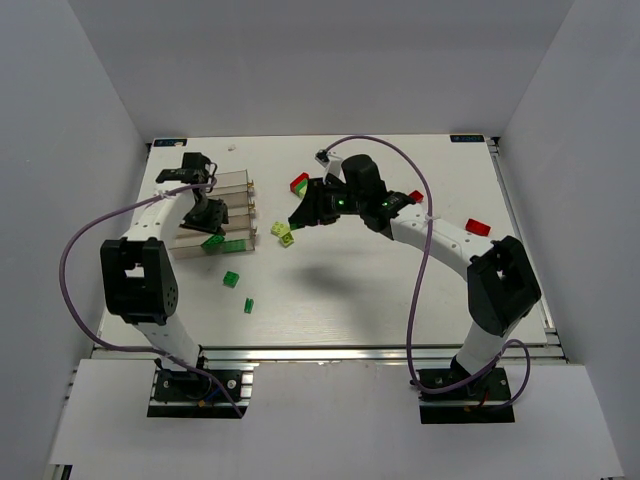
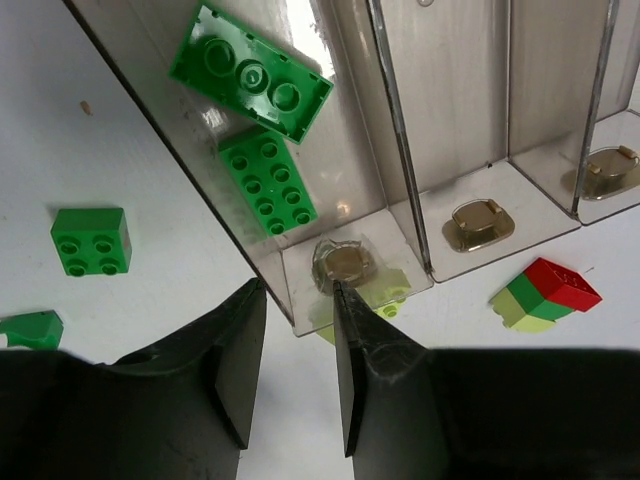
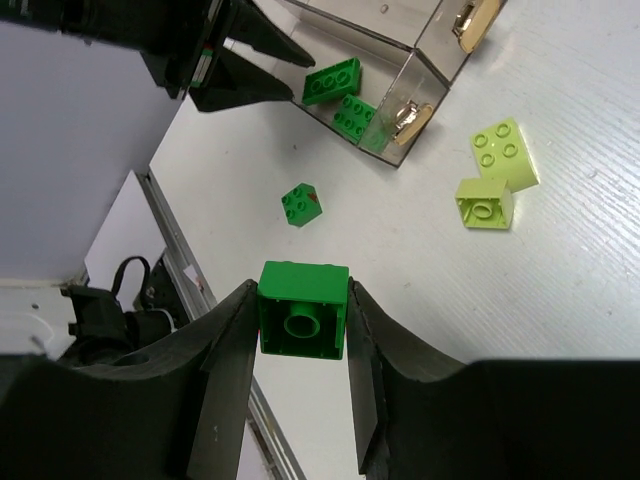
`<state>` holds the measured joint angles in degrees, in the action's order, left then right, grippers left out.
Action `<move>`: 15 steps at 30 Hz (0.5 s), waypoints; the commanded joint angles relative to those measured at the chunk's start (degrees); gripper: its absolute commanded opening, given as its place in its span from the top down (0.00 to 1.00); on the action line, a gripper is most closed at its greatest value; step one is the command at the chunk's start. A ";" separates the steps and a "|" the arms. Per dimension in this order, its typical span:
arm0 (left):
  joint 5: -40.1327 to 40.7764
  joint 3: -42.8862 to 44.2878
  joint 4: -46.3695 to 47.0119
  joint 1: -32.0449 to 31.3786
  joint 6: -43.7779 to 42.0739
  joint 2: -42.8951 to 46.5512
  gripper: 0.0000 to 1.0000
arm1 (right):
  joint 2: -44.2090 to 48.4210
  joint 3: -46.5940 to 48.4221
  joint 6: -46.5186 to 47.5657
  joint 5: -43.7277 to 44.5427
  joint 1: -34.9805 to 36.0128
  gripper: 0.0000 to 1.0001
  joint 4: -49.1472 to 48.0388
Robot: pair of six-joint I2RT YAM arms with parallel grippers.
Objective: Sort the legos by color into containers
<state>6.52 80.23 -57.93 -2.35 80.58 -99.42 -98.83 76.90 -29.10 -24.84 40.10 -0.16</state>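
the right gripper [image 3: 300,300] pinches a green brick [image 3: 303,320] and should hold tight till over the tray slot [image 2: 345,150] with green bricks [image 2: 252,72], dodging the spread left gripper [image 2: 298,295].

Your left claw [image 2: 297,300] spread at the near corner of the clear tray [image 2: 460,100], a long green brick [image 2: 250,72] and a second green brick [image 2: 267,180] inside its end compartment, a green four-stud brick [image 2: 91,241] on the bench [image 2: 80,150] outside, a red-green-lime stack [image 2: 545,295] at right.

2 legos [image 2: 250,75] lie in the tray [image 2: 460,100], a 3rd lego [image 2: 92,240] just outside it.
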 commanded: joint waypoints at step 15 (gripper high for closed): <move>4.11 -19.13 23.66 2.26 -34.50 41.30 0.34 | -24.73 35.30 37.80 -7.42 8.59 1.00 10.01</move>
<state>8.69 64.01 -37.23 -0.47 54.22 -63.09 -120.20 106.26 1.02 -33.54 46.70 6.59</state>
